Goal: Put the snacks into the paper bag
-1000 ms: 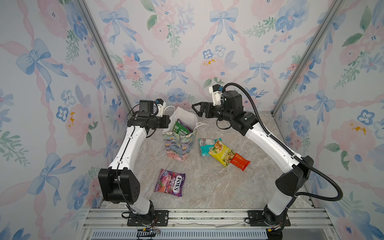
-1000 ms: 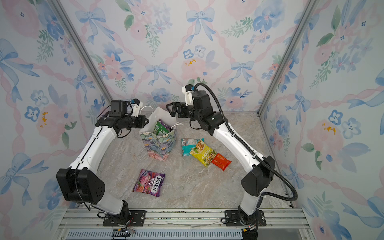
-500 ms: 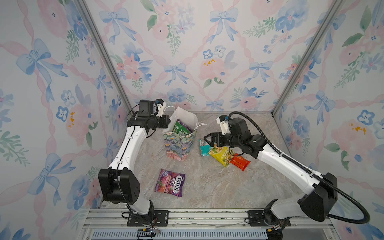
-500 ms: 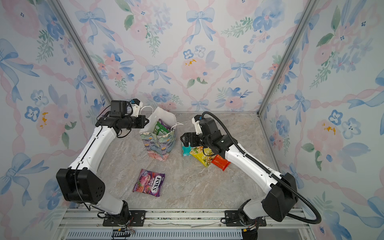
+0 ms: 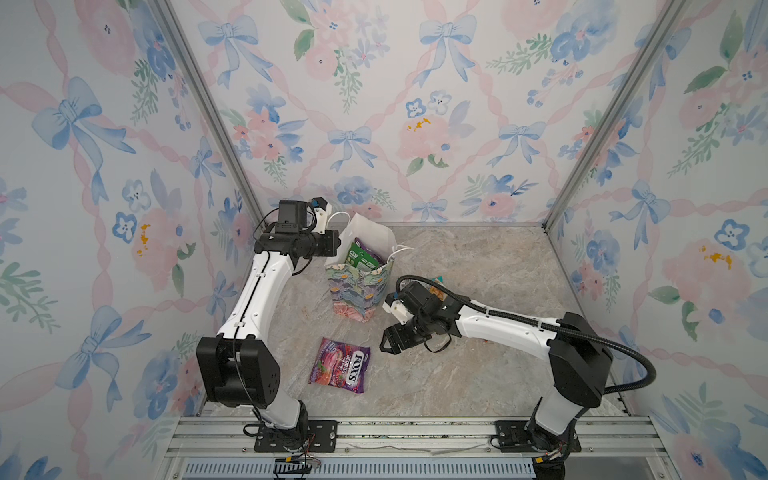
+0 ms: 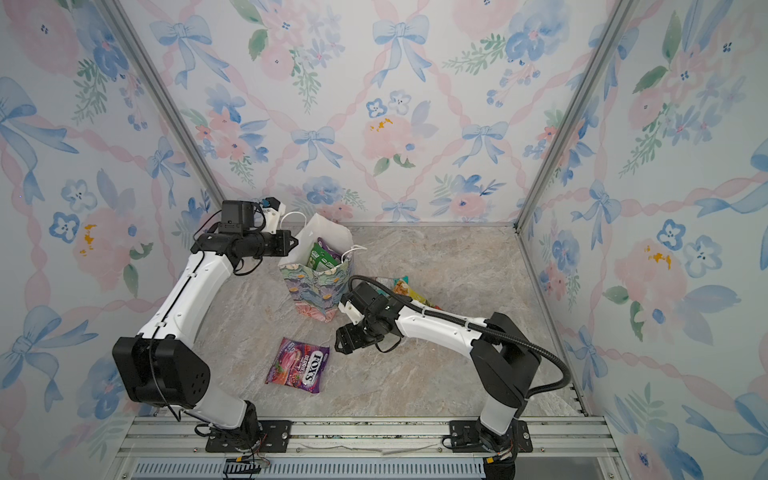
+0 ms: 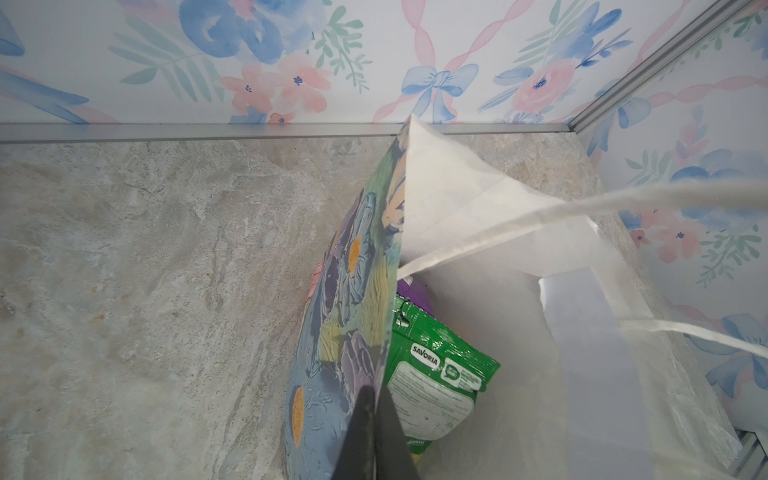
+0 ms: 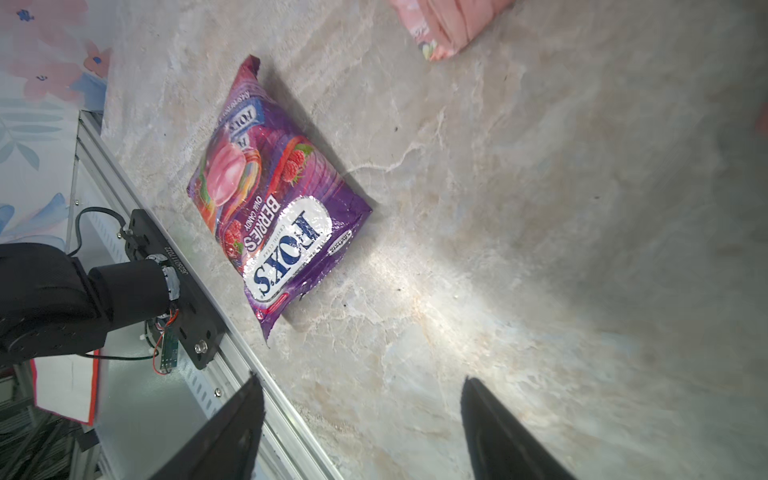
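Your left gripper (image 5: 337,248) sits at the paper bag's (image 5: 358,293) rim on the side toward the left wall. The left wrist view shows its fingers (image 7: 370,436) pressed together on the printed wall of the bag (image 7: 345,311), one outside and one inside. Mouth of the bag held wide, white interior showing.

Bag stands upright on the marble tabletop (image 5: 478,257), back-left of centre in both top views. Inside it is a green SAVORIA packet (image 7: 436,374), leaning against the pinched wall, with a purple packet (image 7: 409,291) tucked behind. One white cord handle (image 7: 540,216) stretches across the opening.

Your right gripper (image 5: 386,343) hangs low over the table, in front of the bag's right corner, pointing toward the purple FOX'S packet (image 5: 340,365). In the right wrist view its fingers (image 8: 232,428) are spread with nothing between them, only bare marble. The gripper is close to the packet but not touching it.

The FOX'S packet (image 8: 270,208) lies flat, label up, well in front of the bag and near the front rail.

More snacks lie behind the right forearm. In a top view a yellow packet (image 6: 409,291) shows with a teal edge above it; the rest is hidden by the arm, so you cannot count them.
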`<state>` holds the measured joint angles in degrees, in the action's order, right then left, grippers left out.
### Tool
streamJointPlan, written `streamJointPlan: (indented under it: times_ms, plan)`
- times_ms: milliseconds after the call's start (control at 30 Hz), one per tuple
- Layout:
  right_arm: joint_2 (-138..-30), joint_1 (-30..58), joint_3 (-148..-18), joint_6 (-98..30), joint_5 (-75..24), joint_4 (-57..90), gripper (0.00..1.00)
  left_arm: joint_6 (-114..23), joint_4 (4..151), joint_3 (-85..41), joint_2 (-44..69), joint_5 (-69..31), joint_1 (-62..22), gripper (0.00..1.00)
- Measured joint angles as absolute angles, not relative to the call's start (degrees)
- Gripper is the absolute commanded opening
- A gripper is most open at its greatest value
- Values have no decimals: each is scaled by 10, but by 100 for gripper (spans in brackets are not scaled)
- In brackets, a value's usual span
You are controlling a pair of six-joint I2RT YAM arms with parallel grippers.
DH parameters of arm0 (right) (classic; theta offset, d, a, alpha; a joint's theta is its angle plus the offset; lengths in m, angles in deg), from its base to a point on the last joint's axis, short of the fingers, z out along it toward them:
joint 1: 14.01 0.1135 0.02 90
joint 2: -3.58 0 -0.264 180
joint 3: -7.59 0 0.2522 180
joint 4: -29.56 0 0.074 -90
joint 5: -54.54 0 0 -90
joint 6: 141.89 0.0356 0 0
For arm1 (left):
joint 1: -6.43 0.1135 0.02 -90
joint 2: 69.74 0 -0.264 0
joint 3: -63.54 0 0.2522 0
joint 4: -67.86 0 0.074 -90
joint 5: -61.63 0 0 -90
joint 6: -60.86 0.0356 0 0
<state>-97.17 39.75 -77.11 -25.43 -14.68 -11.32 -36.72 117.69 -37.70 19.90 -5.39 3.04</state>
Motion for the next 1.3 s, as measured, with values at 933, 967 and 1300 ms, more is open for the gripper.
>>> streamJointPlan:
  times_ms: [933, 967, 1300]
  plan:
    - [-1181, 412, -965, -293, -58, -188, 41, -367, 1177, -376, 199, -57, 28, 0]
    - [-1184, 412, -967, -294, -58, -192, 39, -367, 1177, -376, 199, -57, 28, 0]
    - [-1195, 412, -970, -303, -59, -205, 9, -367, 1175, -375, 199, -59, 28, 0]
